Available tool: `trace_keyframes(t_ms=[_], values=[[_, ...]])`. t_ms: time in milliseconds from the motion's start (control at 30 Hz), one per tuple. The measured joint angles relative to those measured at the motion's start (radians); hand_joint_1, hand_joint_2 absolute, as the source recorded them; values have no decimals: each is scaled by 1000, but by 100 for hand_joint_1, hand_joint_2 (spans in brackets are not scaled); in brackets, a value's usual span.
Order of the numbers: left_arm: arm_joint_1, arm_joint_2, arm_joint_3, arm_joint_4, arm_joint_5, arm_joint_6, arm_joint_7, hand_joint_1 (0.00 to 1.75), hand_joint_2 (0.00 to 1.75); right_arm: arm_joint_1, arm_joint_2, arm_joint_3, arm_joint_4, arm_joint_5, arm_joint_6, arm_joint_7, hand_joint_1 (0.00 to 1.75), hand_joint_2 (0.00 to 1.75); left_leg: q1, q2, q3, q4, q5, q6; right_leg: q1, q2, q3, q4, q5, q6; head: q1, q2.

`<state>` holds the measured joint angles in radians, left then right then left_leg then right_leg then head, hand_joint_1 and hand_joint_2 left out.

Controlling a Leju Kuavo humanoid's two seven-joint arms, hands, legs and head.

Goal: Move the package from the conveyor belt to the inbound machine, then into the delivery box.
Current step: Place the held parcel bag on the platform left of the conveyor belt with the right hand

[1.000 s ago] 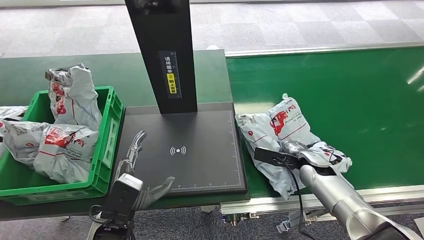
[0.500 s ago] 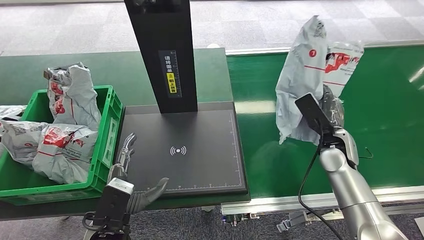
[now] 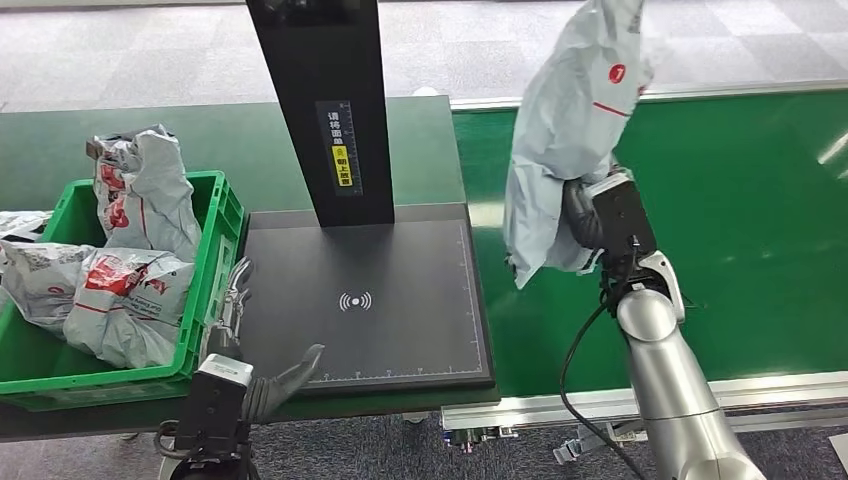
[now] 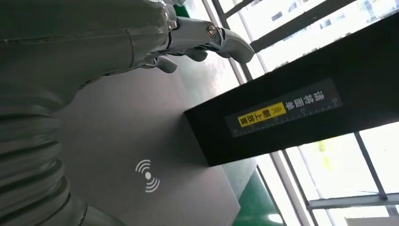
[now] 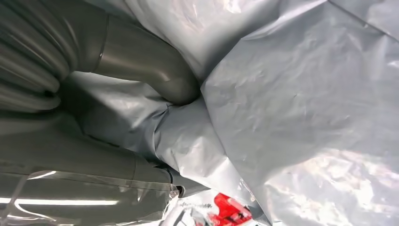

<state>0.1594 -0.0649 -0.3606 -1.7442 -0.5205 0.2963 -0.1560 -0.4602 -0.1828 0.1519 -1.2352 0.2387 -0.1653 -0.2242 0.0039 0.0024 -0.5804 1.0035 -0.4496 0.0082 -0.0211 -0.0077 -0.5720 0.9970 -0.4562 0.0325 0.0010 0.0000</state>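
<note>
A grey plastic package [image 3: 565,140] with red print hangs in the air over the left end of the green conveyor belt [image 3: 740,200], close to the right edge of the black scanner plate [image 3: 400,270]. My right hand [image 3: 590,215] grips its lower part; in the right wrist view the thumb [image 5: 155,70] presses into the crumpled grey film [image 5: 301,108]. My left hand [image 3: 250,340] is open, fingers spread, at the plate's front left corner next to the green box [image 3: 215,260]. The left wrist view shows its fingertips [image 4: 221,40] above the plate's scan symbol [image 4: 148,175].
The black scanner post [image 3: 325,110] rises from the back of the plate. The green box holds several grey packages [image 3: 125,290], one [image 3: 145,185] leaning at the back rim. Another package [image 3: 15,225] lies left of the box. Grey floor lies beyond the table.
My right hand lifted the package off the belt, raised it high and carried it left toward the scanner plate. My left hand slid slightly left and back along the plate's edge.
</note>
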Motion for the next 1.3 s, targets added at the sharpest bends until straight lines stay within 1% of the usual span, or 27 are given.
trace_keyframes(t_ms=[167,333,433,533,633,767,800,900,933,1133,1300], values=[[0,0,48,-5,-2,34,-14,0,175,23,58,136,-47,-101,160,35,175,175,1,0,0,0,0,0,1,0,-1,0,0,-1,0,0],[-4,0,82,-7,4,36,-27,0,175,38,70,294,-52,-176,244,66,175,175,0,0,0,0,0,0,0,0,-1,0,0,-1,0,0],[-7,1,88,-6,5,35,-27,0,175,43,70,372,-49,-201,262,79,175,175,0,0,-1,0,0,0,0,0,-1,0,0,-1,0,0],[-7,1,89,-6,5,35,-25,0,175,39,69,428,-35,-214,267,97,175,175,0,0,-1,0,0,0,0,0,-1,0,0,-1,0,0],[1,1,88,-7,5,49,-20,0,175,20,70,466,0,-218,261,110,175,175,0,0,-1,0,0,0,0,0,-1,0,0,-1,0,0],[22,2,87,-15,0,63,-4,0,175,-26,70,500,74,-195,225,130,175,175,0,0,0,0,0,0,0,0,-1,0,0,-1,0,0],[25,2,86,-18,-2,63,1,0,175,-39,70,505,98,-191,217,133,146,175,0,0,0,0,0,0,0,0,-1,0,0,-1,0,0],[27,2,80,-22,-5,61,12,0,175,-79,69,518,174,-189,207,142,15,175,0,0,0,0,0,0,0,0,0,0,0,0,0,0],[27,2,77,-22,-6,61,14,0,175,-91,69,522,199,-190,207,145,0,175,0,0,0,0,0,0,0,0,0,0,0,0,0,0],[21,2,69,-22,-8,60,22,0,175,-161,74,544,321,-191,214,165,0,175,0,0,0,0,0,0,0,0,0,0,0,0,0,0],[20,2,67,-22,-12,60,25,0,175,-196,78,557,372,-211,254,159,0,175,0,0,0,0,0,0,0,0,0,0,0,-1,0,0]])
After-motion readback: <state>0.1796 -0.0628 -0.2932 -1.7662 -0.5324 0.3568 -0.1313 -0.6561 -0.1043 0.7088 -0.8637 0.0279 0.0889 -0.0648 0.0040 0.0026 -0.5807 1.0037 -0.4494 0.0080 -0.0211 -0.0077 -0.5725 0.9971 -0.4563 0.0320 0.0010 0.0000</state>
